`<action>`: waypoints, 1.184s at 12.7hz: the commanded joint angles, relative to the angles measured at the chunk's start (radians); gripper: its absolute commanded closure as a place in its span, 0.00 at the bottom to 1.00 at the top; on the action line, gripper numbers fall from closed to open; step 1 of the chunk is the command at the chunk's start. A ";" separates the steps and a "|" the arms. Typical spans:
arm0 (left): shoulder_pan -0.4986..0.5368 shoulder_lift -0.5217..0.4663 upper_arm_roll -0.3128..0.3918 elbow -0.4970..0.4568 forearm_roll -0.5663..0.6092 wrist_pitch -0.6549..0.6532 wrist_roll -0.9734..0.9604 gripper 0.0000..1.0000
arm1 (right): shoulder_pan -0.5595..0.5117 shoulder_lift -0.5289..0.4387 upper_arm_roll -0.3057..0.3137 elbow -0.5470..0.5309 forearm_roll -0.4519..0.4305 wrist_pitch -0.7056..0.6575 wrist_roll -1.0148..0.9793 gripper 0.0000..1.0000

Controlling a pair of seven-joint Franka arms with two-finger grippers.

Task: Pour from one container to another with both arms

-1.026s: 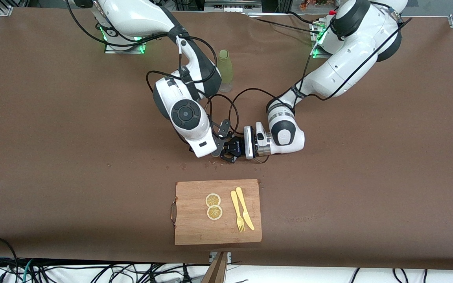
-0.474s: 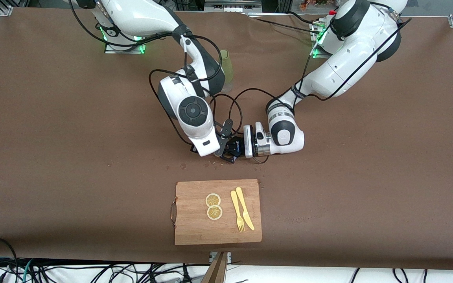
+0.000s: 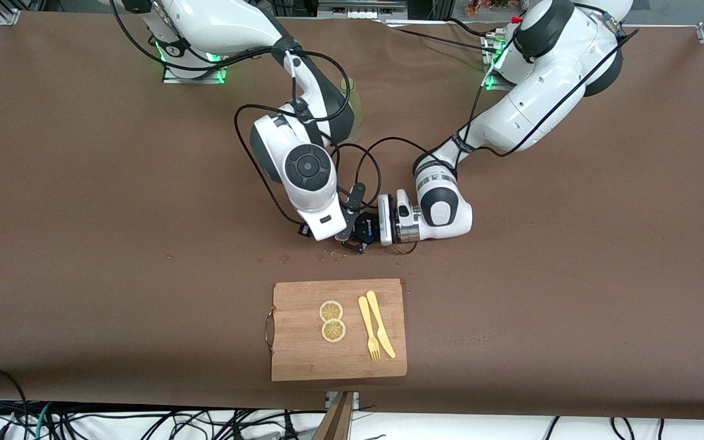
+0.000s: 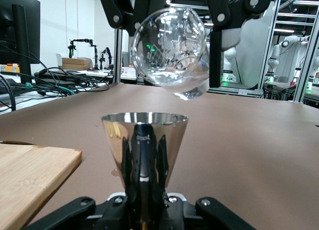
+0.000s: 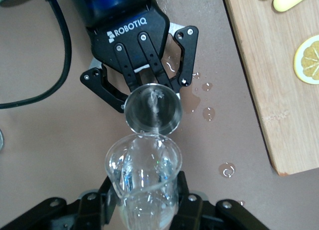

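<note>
Since a second ago the right arm's elbow has swung toward the left arm's end of the counter [image 3: 83, 183], covering more of the green bottle [image 3: 352, 101] that stands nearer the robots' bases; the left arm has stayed where it was.

From the front the two claws meet mid-counter, just farther from the camera than the cutting board [image 3: 303, 354], and what they hold is hidden by the wrists. The wrist views show it. The left claw [image 5: 143, 93] is clenched on a small metal cup [image 4: 144, 140], a shiny polished cone with its mouth upward. The right claw [image 5: 144, 200] grips a clear glass beaker [image 5: 143, 177], tipped so its spout sits over the cup's rim. Liquid seems to run from spout to cup, though the stream is hard to make out.

The right wrist view also shows clear droplets [image 5: 208, 113] on the brown counter beside the cup; from the front they are only faint specks.

The wooden board, with a metal handle, carries two lemon slices [image 3: 332, 321] and a pale yellow fork [image 3: 368, 327] and knife [image 3: 381, 324] lying side by side.
</note>
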 commanded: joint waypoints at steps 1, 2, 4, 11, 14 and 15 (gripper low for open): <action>-0.007 0.017 -0.011 0.038 -0.027 0.013 0.033 1.00 | 0.010 0.021 -0.009 0.038 -0.020 -0.008 0.018 0.70; -0.007 0.019 -0.011 0.039 -0.027 0.013 0.033 1.00 | 0.010 0.021 -0.011 0.038 -0.021 -0.008 0.020 0.70; -0.007 0.019 -0.011 0.040 -0.028 0.013 0.033 1.00 | 0.008 0.019 -0.009 0.038 -0.023 -0.007 0.020 0.70; -0.006 0.017 -0.014 0.043 -0.033 0.013 0.030 1.00 | -0.067 -0.008 -0.006 0.037 0.150 0.001 0.009 0.69; -0.003 0.008 -0.014 0.042 -0.038 0.013 0.019 1.00 | -0.142 -0.025 -0.005 0.029 0.299 0.000 -0.079 0.69; 0.003 0.000 -0.014 0.040 -0.038 0.013 0.012 1.00 | -0.174 -0.036 -0.003 0.023 0.354 0.000 -0.127 0.69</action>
